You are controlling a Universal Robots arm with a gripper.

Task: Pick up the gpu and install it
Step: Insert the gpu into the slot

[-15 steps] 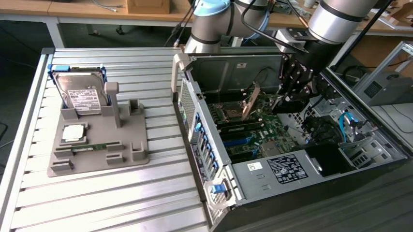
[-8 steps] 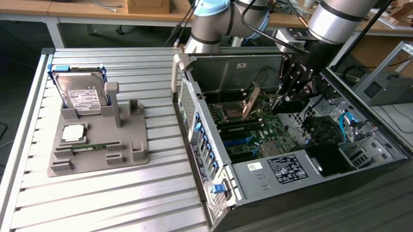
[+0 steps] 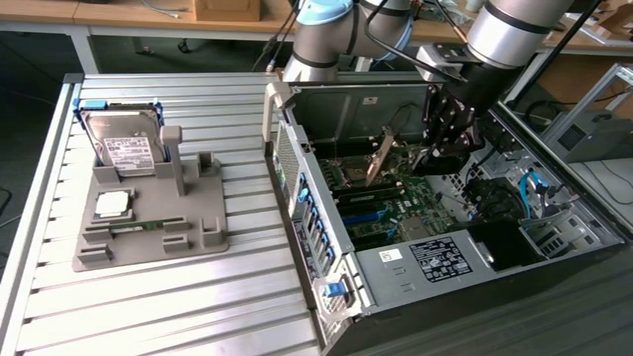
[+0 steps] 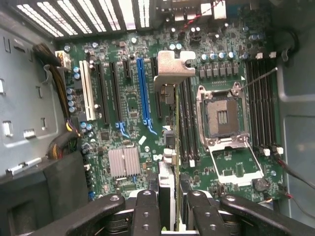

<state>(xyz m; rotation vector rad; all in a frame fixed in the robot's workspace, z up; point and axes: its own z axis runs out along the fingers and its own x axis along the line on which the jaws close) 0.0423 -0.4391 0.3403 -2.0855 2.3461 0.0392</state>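
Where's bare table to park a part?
Free: table slats nearer the camera than the gray fixture, plus the strip between fixture and PC case. Crowded inside the case, where the gripper holds the gpu.

Slatted metal table [image 3: 148, 297]; wooden desk [image 3: 118, 15] behind, possibly cardboard box [image 3: 227, 9]; dark floor [image 3: 20, 111].

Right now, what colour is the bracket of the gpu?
Silver gpu bracket; clearest in the wrist view.
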